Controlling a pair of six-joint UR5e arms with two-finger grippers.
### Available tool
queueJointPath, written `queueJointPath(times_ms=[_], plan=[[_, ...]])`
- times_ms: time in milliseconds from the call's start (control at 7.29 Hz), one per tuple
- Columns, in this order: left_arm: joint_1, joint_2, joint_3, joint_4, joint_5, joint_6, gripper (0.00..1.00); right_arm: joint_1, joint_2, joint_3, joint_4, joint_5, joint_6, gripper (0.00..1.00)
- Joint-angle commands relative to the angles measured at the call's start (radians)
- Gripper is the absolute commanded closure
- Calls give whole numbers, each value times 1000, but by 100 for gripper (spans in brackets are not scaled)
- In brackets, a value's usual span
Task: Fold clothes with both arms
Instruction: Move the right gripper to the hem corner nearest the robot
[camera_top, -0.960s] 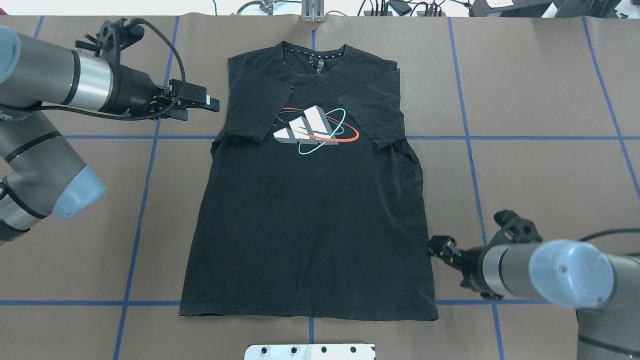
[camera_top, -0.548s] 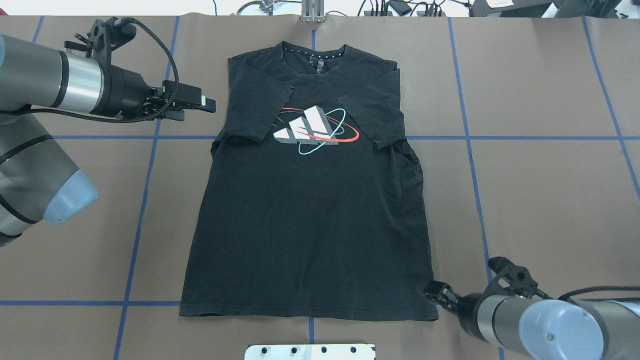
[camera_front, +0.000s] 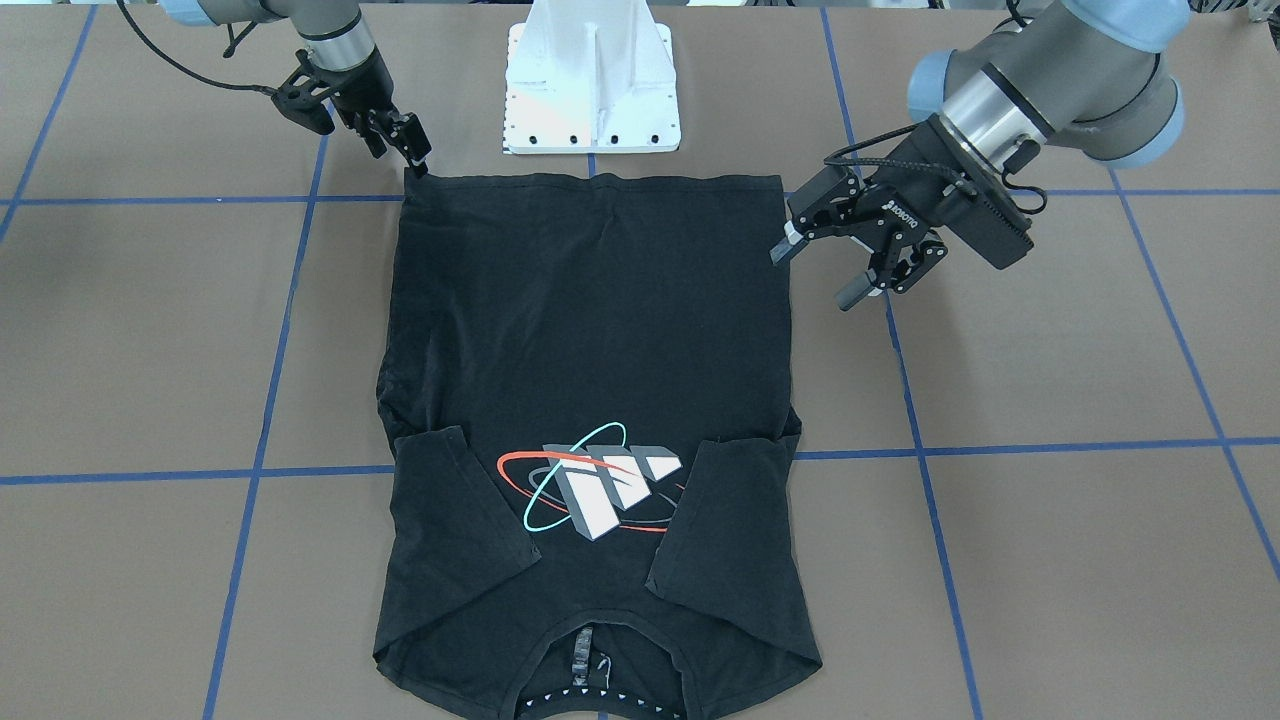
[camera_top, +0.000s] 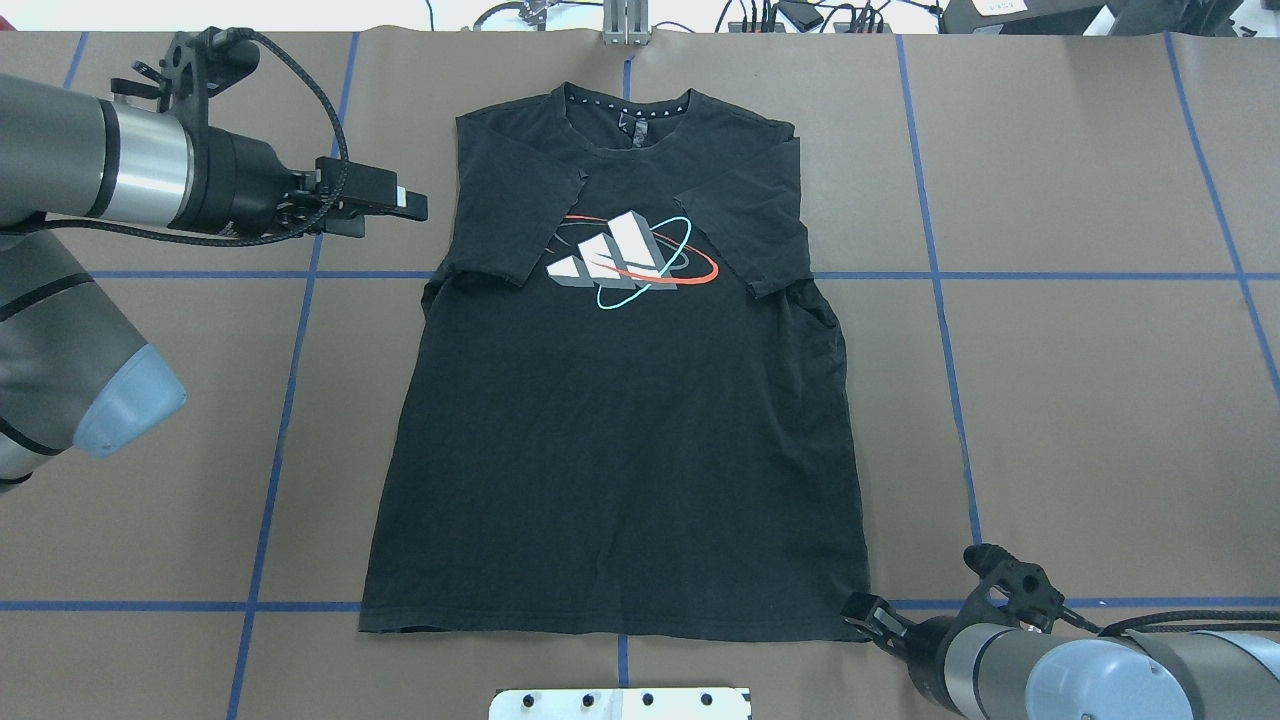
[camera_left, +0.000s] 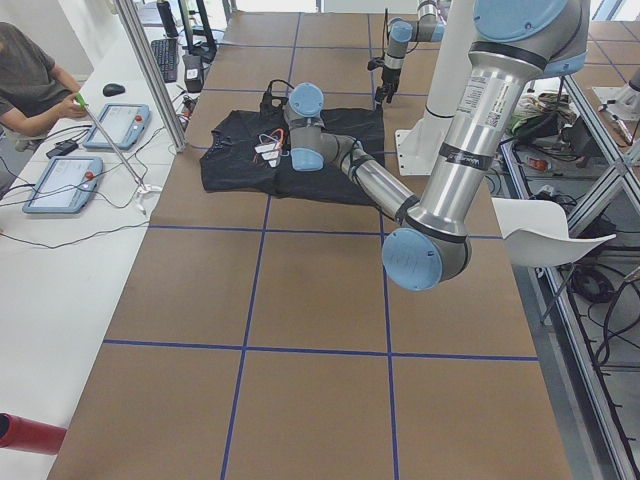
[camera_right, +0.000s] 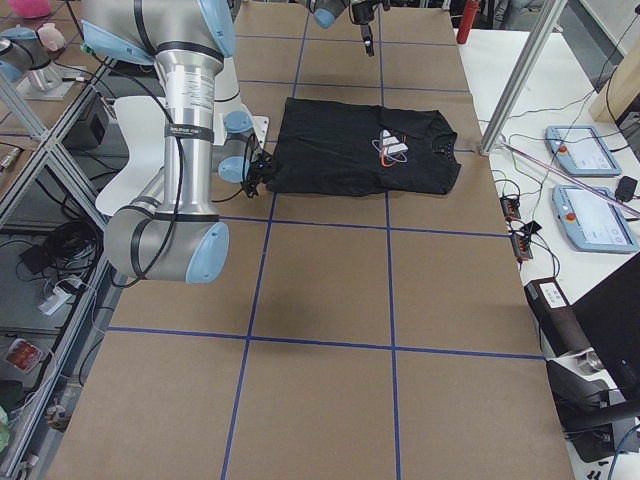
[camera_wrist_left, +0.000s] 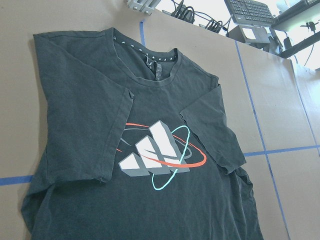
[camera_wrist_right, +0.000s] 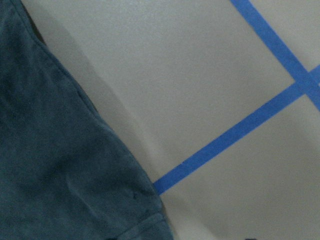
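A black T-shirt (camera_front: 590, 330) lies flat, print up, on a brown paper-covered table (camera_front: 1050, 400) ruled into squares by blue tape lines (camera_front: 1000, 447). In the front-facing view its hem points at the white pedestal base (camera_front: 592, 75), and both short sleeves are folded in over the chest. The left gripper (camera_front: 815, 275) hangs just off the shirt's side edge about midway along its length, well above the table, its fingers spread apart with nothing between them. The right gripper (camera_front: 418, 160) sits at the opposite hem corner; its fingers are still parted and starting to close. From overhead, a tangle of cables (camera_top: 800, 15) runs along the table edge beyond the shirt's collar. The left side view shows a white bench (camera_left: 60, 250) alongside the table, past the collar end of the shirt, with two tablets (camera_left: 60, 185) on it and a person (camera_left: 30, 75) seated there. The right side view shows an aluminium post (camera_right: 520, 80) standing just beyond the collar. The left wrist camera looks down on the logo (camera_wrist_left: 157, 162) and the patterned neck lining. The right wrist camera shows only the shirt's hem corner on bare paper beside crossing tape.
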Motion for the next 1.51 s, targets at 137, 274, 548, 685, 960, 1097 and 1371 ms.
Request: queueJointPath(times_ms=[137, 274, 548, 685, 960, 1097, 1371], plan=[[0, 7, 1, 0, 1, 0, 1, -3, 22, -2, -1, -6, 0, 38], [0, 7, 1, 0, 1, 0, 1, -3, 21, -5, -1, -8, 0, 37], [0, 7, 1, 0, 9, 0, 1, -3, 21, -5, -1, -11, 0, 38], [0, 8, 1, 0, 10, 2, 1, -3, 22, -5, -1, -17, 0, 61], [5, 25, -1, 0, 42, 2, 1, 0, 21, -4, -1, -17, 0, 100], [5, 27, -1, 0, 43, 2, 1, 0, 18, -4, -1, -17, 0, 100], [9, 89, -24, 56, 103, -47, 1, 6, 12, 25, -1, -17, 0, 100]])
